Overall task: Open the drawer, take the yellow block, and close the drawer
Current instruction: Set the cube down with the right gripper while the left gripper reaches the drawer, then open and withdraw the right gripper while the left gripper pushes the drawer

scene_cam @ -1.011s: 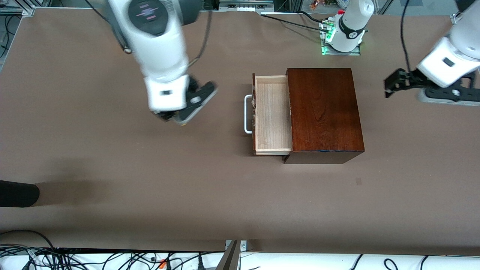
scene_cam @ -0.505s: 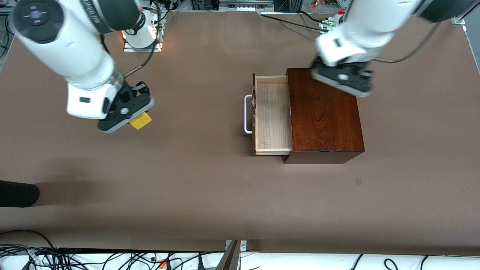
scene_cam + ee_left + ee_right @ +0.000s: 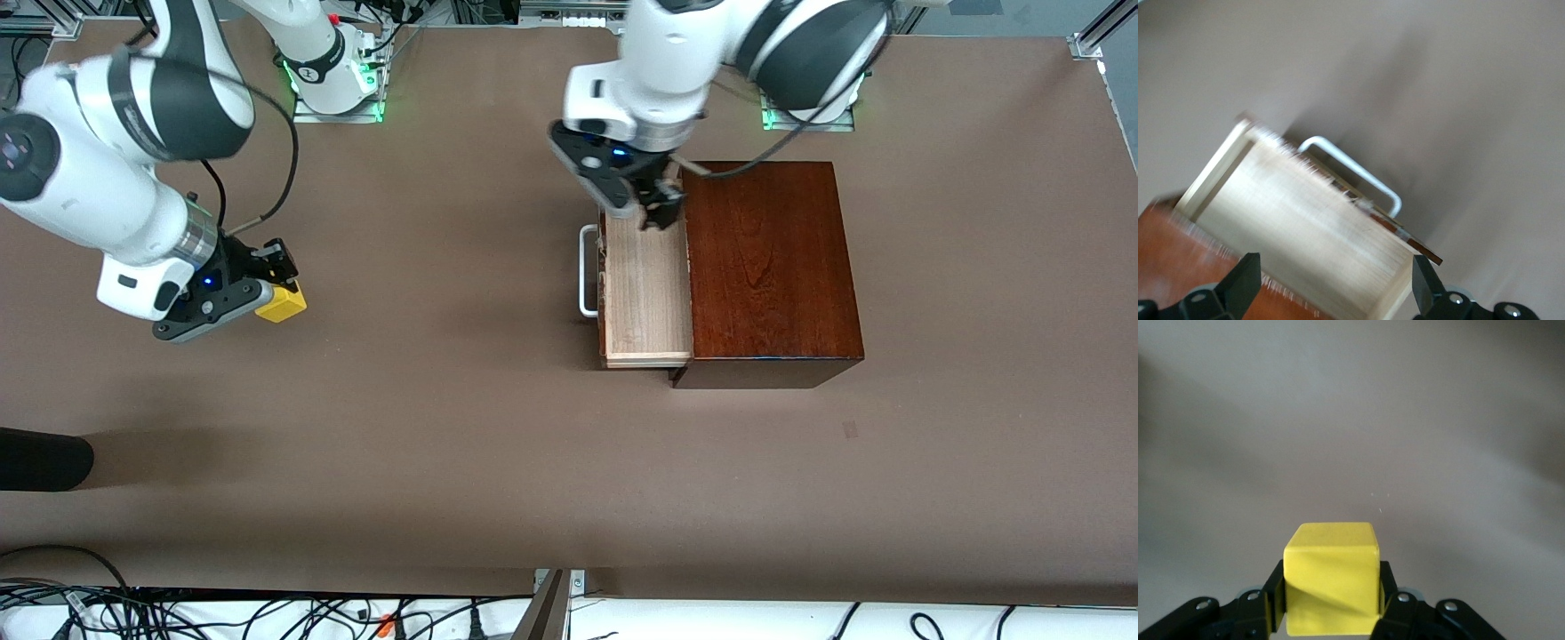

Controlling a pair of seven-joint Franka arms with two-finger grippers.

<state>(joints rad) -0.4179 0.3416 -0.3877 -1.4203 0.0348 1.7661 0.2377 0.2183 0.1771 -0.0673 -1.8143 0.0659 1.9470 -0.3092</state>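
Left pincer (image 3: pixel 656 209), spread, has swung over the open drawer (image 3: pixel 646 293) to close it; right pincer (image 3: pixel 267 289) pinches the block (image 3: pixel 281 304) over the tabletop (image 3: pixel 444 427).

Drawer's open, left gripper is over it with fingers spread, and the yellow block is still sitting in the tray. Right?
Not quite. The yellow block is not in the tray: the right gripper is shut on it over the table toward the right arm's end, as the right wrist and front views show. The rest holds: the drawer is open and empty, with the left gripper open over it.
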